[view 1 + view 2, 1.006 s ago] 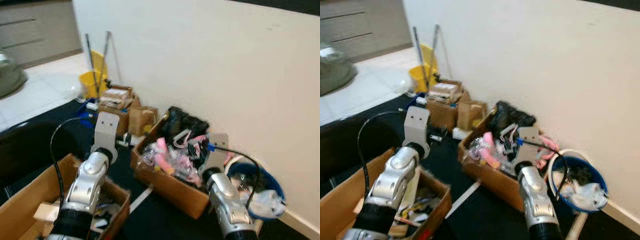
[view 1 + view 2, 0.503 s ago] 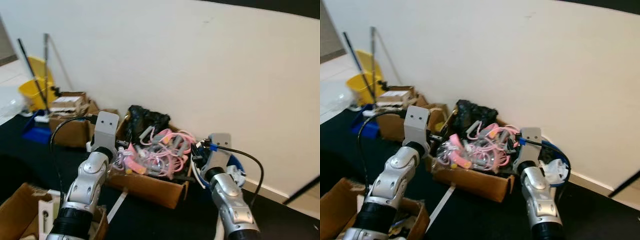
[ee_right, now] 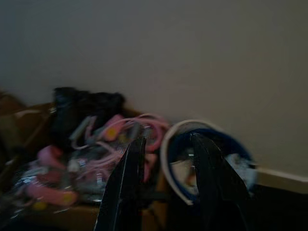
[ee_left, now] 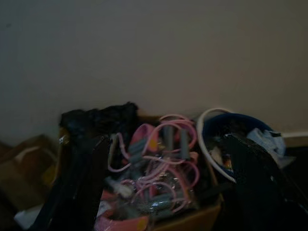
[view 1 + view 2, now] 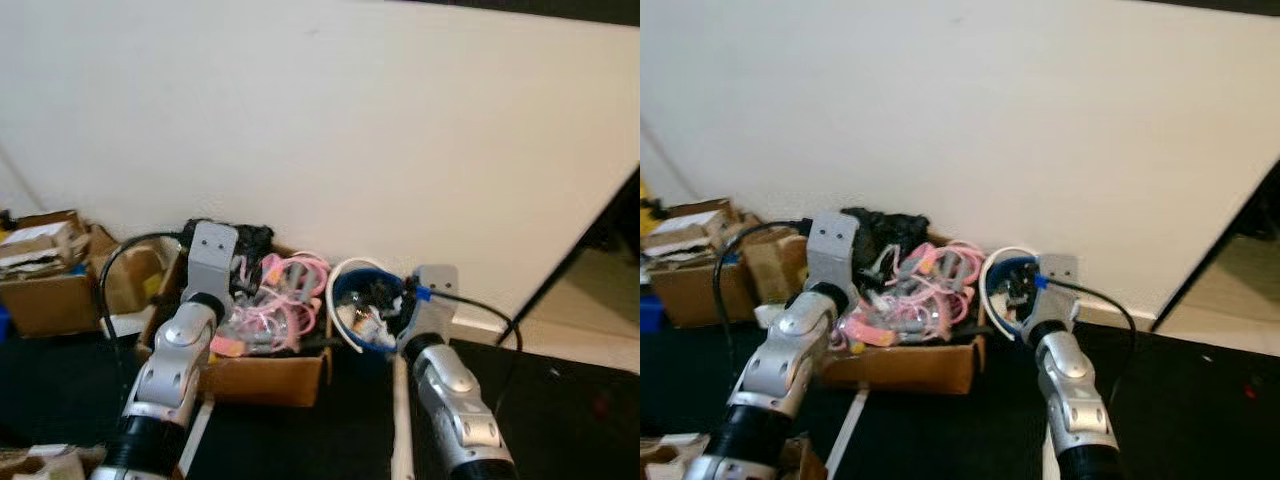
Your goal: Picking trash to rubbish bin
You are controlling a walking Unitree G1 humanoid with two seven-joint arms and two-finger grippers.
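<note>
The round blue plastic rubbish bin (image 5: pixel 372 312) stands on the dark floor (image 5: pixel 560 400) against the plain white wall (image 5: pixel 400 130), at about 12 o'clock from the right gripper (image 3: pixel 166 185). A white hoop-shaped strip (image 5: pixel 335 310) leans around its rim at the 9 o'clock side. Pale crumpled waste already lies inside, so the bin is the deposit point for the task.

Directly at 9 o'clock from the bin, touching or just beside it, sits an open brown cardboard box (image 5: pixel 270 375) heaped with pink and grey looped items (image 5: pixel 275 300); a black crumpled bag (image 5: pixel 880 230) lies at the box's 11 o'clock corner. Further cardboard boxes (image 5: pixel 45 275) stand along the wall at far 9 o'clock.

Right gripper: raised and aimed at the bin. In the right wrist view its two black fingers (image 3: pixel 127 192) stand a narrow gap apart with nothing visible between them. Judgement: the arm is lined up on the bin, either for a drop or after one; no trash item can be made out in the grasp.

Left gripper (image 4: pixel 163 192): raised and aimed at the cardboard box. In the left wrist view its fingers are spread wide, framing the pink items, and hold nothing. Judgement: this posture suits reaching into the box for the next piece.

No loose trash is identifiable on the floor.
</note>
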